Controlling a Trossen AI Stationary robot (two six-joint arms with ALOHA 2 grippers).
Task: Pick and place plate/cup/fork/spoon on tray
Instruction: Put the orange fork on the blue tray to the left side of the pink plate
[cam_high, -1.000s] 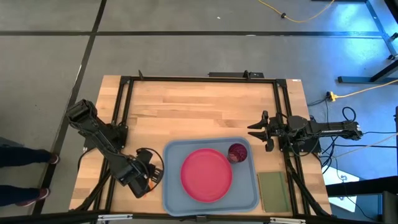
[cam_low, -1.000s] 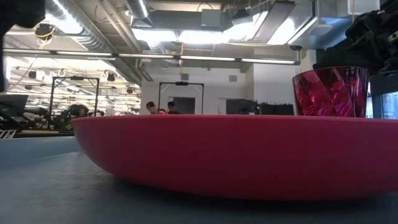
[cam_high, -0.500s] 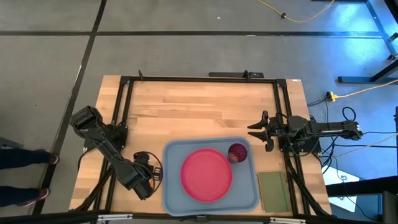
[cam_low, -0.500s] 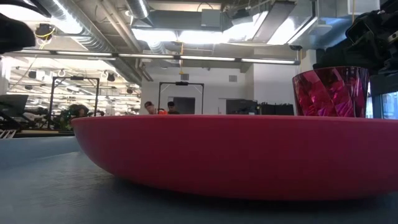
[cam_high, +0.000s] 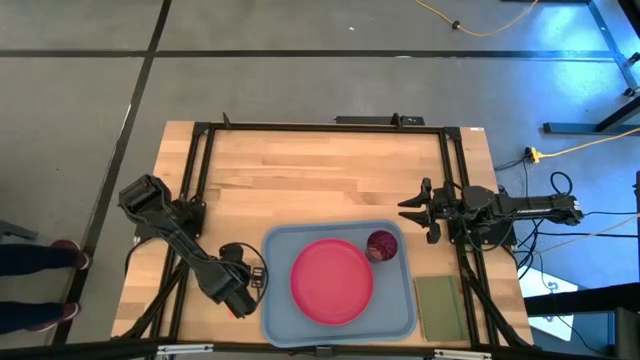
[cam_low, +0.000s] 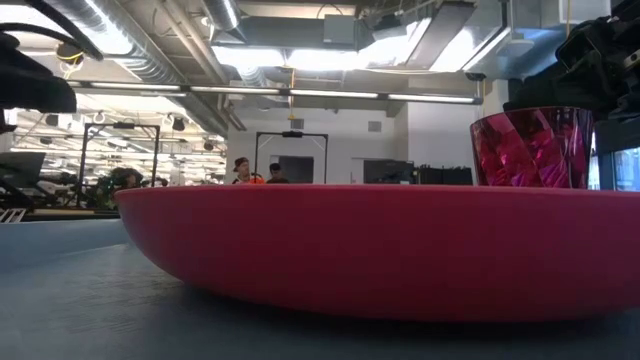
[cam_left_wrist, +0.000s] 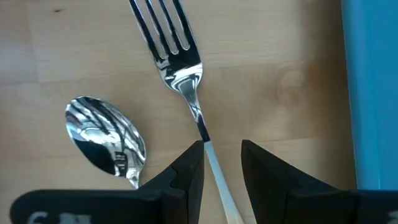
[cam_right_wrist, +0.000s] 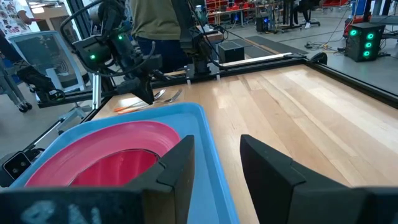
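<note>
The fork (cam_left_wrist: 180, 68) lies flat on the wooden table just left of the light blue tray (cam_high: 272, 300), tines away from my left gripper. The spoon (cam_left_wrist: 107, 142) lies beside it. My left gripper (cam_left_wrist: 222, 149) is open, its fingers standing on either side of the fork's handle (cam_left_wrist: 214, 171), low over the table (cam_high: 240, 285). The pink-red plate (cam_high: 332, 280) and the dark red cup (cam_high: 381, 245) rest on the tray. My right gripper (cam_high: 408, 210) is open and empty at the table's right side.
An olive green pad (cam_high: 438, 306) lies right of the tray. A black frame (cam_high: 320, 127) borders the table. Bare wood lies beyond the tray toward the far edge. A person stands in the room beyond the table (cam_right_wrist: 155, 25).
My left arm has shifted a little toward the tray and come lower over the fork and spoon. The fork, spoon, plate and cup have stayed where they were.
</note>
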